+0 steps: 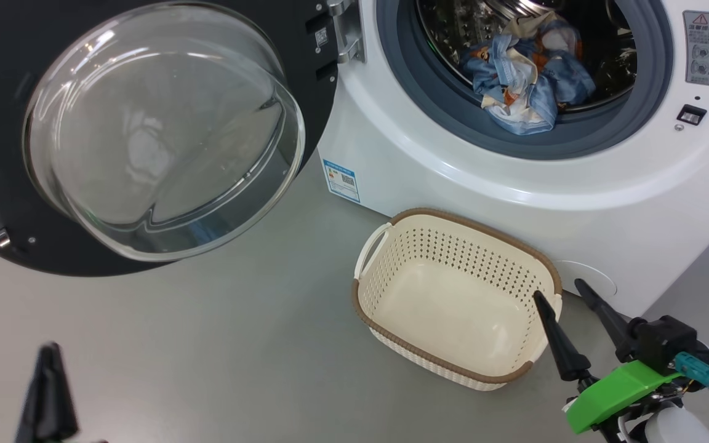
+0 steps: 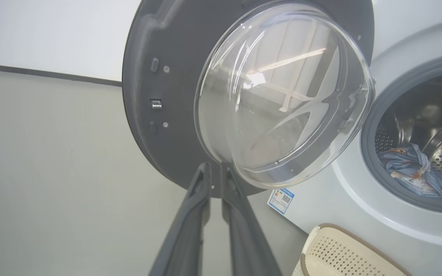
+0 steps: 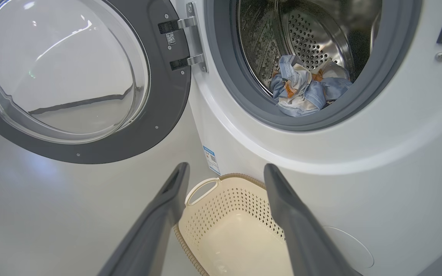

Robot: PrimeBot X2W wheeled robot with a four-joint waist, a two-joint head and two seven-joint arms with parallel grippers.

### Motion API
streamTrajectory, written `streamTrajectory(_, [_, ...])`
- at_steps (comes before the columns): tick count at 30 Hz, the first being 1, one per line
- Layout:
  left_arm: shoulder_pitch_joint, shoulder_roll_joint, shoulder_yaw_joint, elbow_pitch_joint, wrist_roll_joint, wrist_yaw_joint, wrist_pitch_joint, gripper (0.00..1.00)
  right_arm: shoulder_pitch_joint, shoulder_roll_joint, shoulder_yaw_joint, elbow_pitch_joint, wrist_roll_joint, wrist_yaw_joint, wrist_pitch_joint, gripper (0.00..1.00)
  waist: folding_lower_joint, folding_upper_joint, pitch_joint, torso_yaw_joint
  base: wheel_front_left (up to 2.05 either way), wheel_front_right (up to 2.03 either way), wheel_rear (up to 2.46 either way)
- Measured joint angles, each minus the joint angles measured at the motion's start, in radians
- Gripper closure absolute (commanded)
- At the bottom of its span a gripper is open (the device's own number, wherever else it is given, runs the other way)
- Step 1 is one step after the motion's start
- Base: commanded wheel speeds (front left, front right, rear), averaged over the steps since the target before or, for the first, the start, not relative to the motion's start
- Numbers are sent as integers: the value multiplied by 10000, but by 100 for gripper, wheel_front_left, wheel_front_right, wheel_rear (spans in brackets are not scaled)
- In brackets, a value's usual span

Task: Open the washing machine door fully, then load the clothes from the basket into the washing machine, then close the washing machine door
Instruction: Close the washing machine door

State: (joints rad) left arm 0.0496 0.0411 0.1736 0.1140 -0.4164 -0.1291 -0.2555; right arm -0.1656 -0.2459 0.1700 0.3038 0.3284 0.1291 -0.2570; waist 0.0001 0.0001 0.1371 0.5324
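Observation:
The washing machine door (image 1: 145, 135) stands swung wide open to the left, its glass bowl facing me. The clothes (image 1: 527, 80) lie as a blue and orange bundle inside the steel drum of the washing machine (image 1: 514, 197), just behind the grey gasket. The basket (image 1: 447, 258) sits empty on the floor in front of the machine. My right gripper (image 1: 560, 289) hovers open at the basket's right rim, holding nothing. My left gripper (image 1: 53, 381) is low at the left, below the door. In the left wrist view my left gripper (image 2: 215, 172) has its fingers drawn almost together, pointing at the door (image 2: 282, 96) by its lower rim.
Grey floor (image 1: 207, 344) spreads out to the left of the basket and under the open door. A blue label sticker (image 1: 341, 180) marks the machine's lower left corner. The door's metal hinge (image 1: 345, 31) sits between the door and the drum opening.

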Motion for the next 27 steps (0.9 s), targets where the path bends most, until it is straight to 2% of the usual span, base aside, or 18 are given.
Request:
streamTrajectory(4, [-625,523,309,-416,-625,0,0,100,15,27,-276,-92,-12,0,0,0,0,0,107,-1,0,0,0])
streamTrajectory(8, [-1593,1649,639,-566,-1565,0,-2,100,60,100,-464,-203,-36,2,0,0,0,0,215,-10,0,0,0])
streamTrajectory(12, [-2772,2913,949,-276,-3344,0,-10,100,60,171,-502,-276,-119,2,0,0,0,0,376,-122,0,0,0])
streamTrajectory(18, [-4326,4811,811,1664,-6040,0,50,100,11,173,-479,-280,-194,0,0,0,0,0,672,-364,0,0,0])
streamTrajectory(20, [-4860,5304,577,2345,-6892,2,382,100,3,167,-472,-278,-205,2,0,0,0,0,779,-435,0,0,0])
streamTrajectory(25, [-6144,6077,213,3802,-9079,2,1801,100,-42,151,-451,-274,-276,0,0,0,0,0,1043,-599,0,0,0])
streamTrajectory(27, [-6513,6301,61,4284,-9620,2,2420,100,-106,125,-441,-270,-276,2,0,0,0,0,1136,-656,0,0,0])
